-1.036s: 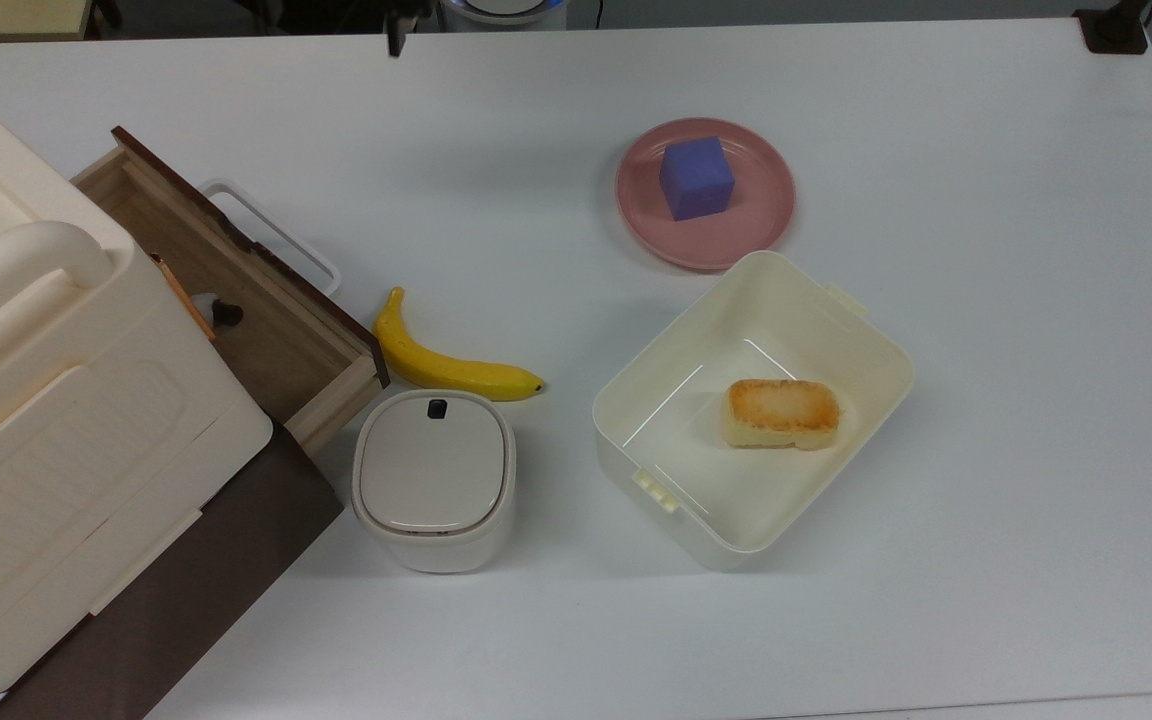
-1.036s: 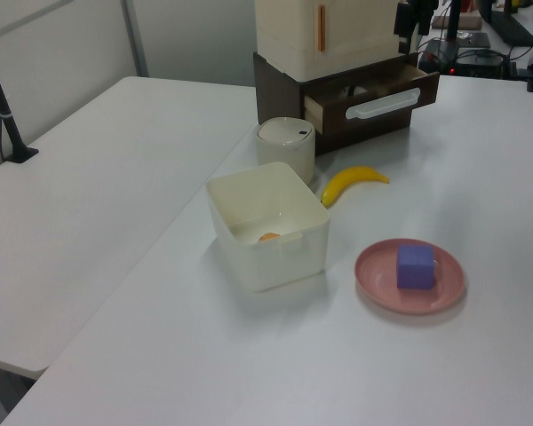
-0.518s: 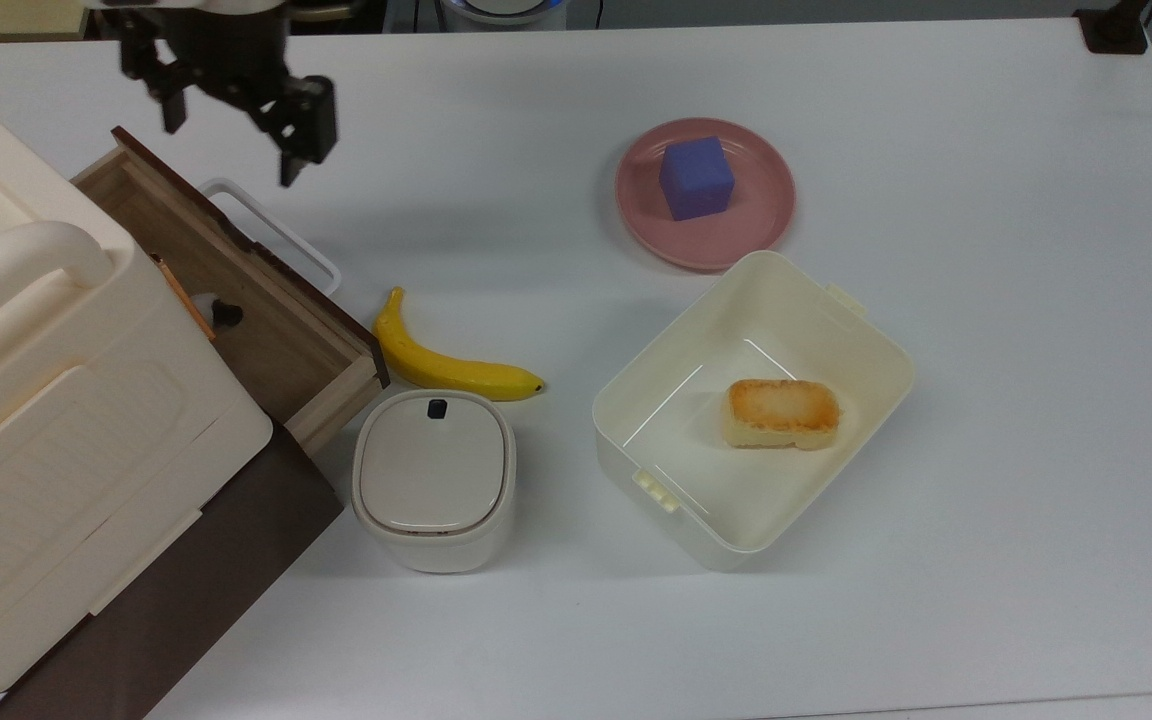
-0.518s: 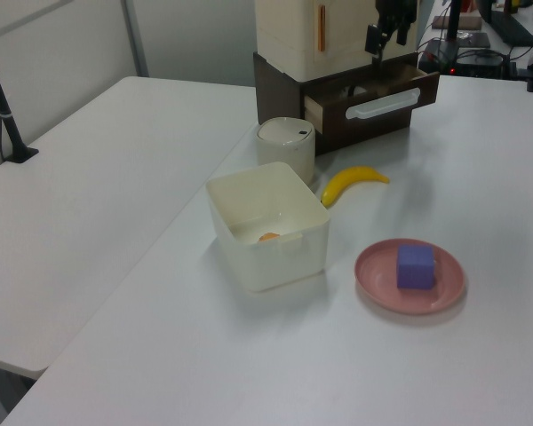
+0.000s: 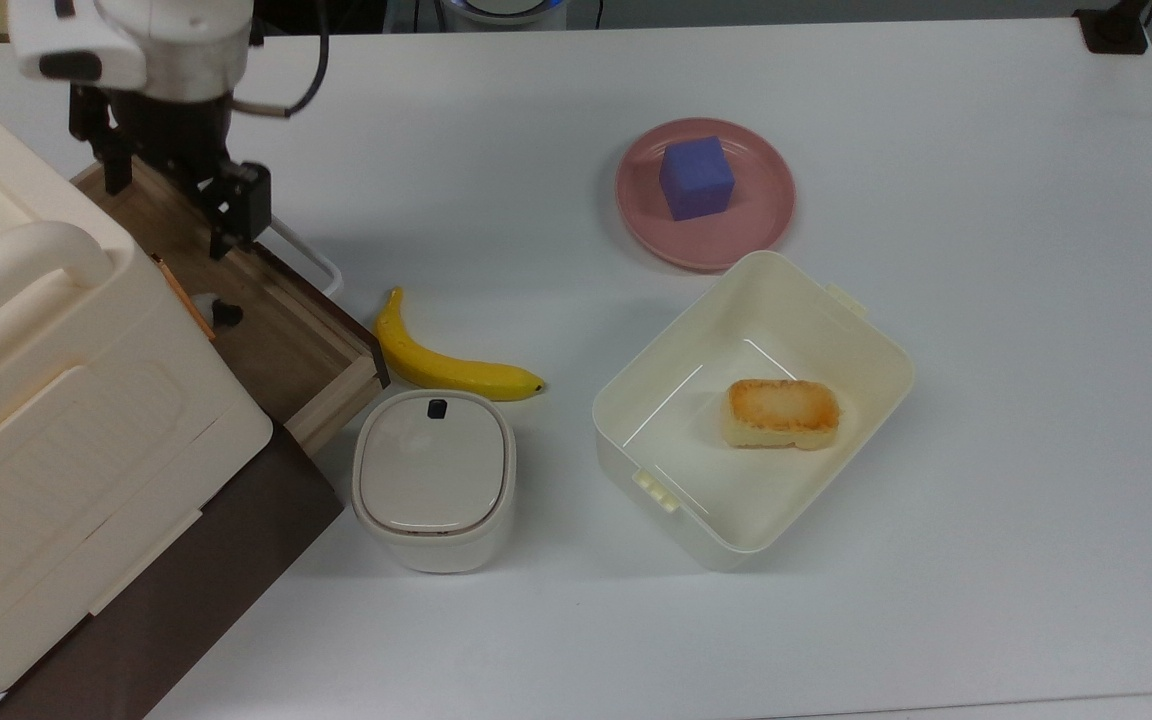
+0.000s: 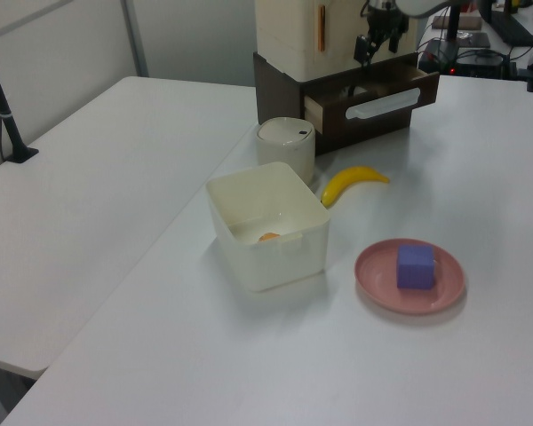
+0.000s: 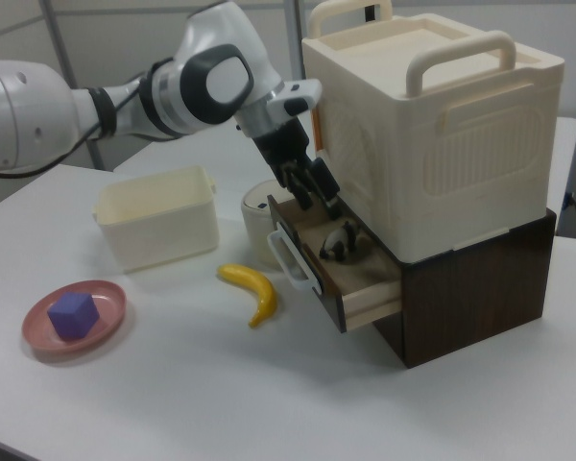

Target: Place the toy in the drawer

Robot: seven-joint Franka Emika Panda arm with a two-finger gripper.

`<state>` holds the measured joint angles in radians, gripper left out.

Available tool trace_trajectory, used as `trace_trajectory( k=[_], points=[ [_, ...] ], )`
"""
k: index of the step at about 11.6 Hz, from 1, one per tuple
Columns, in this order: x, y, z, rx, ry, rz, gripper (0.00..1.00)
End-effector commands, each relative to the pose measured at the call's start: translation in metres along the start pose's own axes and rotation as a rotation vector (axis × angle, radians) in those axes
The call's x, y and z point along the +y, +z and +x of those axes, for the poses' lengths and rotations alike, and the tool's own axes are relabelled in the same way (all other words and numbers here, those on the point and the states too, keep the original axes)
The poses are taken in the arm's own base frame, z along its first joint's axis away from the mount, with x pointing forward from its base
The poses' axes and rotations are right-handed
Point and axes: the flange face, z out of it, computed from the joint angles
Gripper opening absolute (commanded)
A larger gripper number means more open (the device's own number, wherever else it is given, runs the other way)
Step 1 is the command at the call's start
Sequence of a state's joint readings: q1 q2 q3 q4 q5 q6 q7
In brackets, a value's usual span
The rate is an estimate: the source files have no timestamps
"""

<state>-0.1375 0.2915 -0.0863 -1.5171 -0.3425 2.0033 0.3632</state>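
Note:
The drawer (image 5: 281, 345) stands pulled out of a dark brown cabinet, showing its light-wood floor, dark front panel and white loop handle (image 5: 308, 256). The toy (image 5: 221, 312), tiny, black and white, lies inside the drawer against the cabinet side; in the right view the toy (image 7: 339, 242) sits mid-drawer. My gripper (image 5: 171, 215) hangs open over the drawer's end nearer the top view's top, above and apart from the toy, with nothing between its fingers. In the right view the gripper (image 7: 320, 204) points down just above the drawer (image 7: 365, 280). The left view shows the gripper (image 6: 377, 49) above the drawer front (image 6: 382, 102).
A big cream storage box (image 5: 56, 400) sits on the cabinet, overhanging the drawer. A yellow banana (image 5: 451, 365) and a lidded white bin (image 5: 433, 478) lie just outside the drawer front. Further to the top view's right are an open cream box (image 5: 736, 480) holding a bread piece (image 5: 782, 412) and a pink plate (image 5: 756, 215) with a purple cube (image 5: 696, 178).
My arm has come in from the top view's top edge and moved down and left until the open gripper hangs over the drawer. The toy has stayed still in the drawer.

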Motion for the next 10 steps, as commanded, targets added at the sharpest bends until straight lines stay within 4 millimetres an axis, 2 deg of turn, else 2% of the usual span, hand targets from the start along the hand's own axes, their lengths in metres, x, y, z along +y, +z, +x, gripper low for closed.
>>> trace_trajectory(
  k=[1,3,6,7,10],
  points=[
    [-0.014,0.025,0.006,0.037,0.018,-0.012,1.00],
    [-0.012,0.035,0.007,0.048,0.003,-0.038,1.00],
    [-0.020,0.064,0.005,0.023,-0.038,-0.075,1.00],
    [-0.027,0.079,0.002,0.003,-0.053,-0.082,1.00],
    [-0.039,0.096,-0.001,0.003,-0.091,-0.104,1.00]
  ],
)
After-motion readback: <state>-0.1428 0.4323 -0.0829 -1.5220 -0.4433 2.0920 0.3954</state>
